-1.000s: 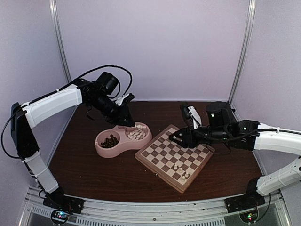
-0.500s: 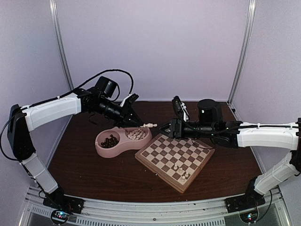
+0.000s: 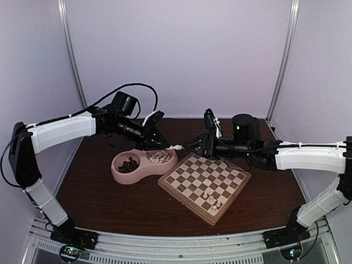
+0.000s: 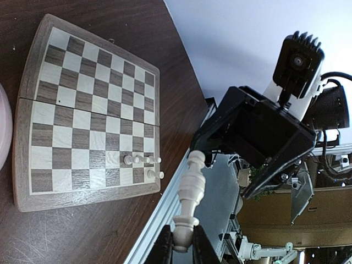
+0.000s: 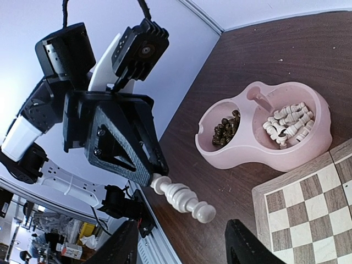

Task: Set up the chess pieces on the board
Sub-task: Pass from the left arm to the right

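My left gripper [image 3: 164, 146] is shut on the base of a cream-white chess piece [image 3: 176, 147] and holds it level in the air above the gap between the pink dish and the board [image 3: 193, 171]. In the left wrist view the fingers [image 4: 183, 237] pinch the piece's foot [image 4: 190, 190]. My right gripper [image 3: 191, 146] is open, its fingertips just right of the piece's head. In the right wrist view the piece [image 5: 181, 197] lies between and ahead of my open gripper [image 5: 184, 247], not touching it. Several cream pieces [image 3: 211, 201] stand at the board's near corner.
The pink double-bowl dish [image 3: 122, 176] sits left of the board, with dark pieces [image 3: 129, 164] in its left bowl and cream pieces [image 3: 160, 157] in its right bowl. White walls enclose the brown table on three sides.
My left gripper has lifted the cream piece off the dish and carried it right. My right gripper has swung left from over the board to meet it, fingers still open.
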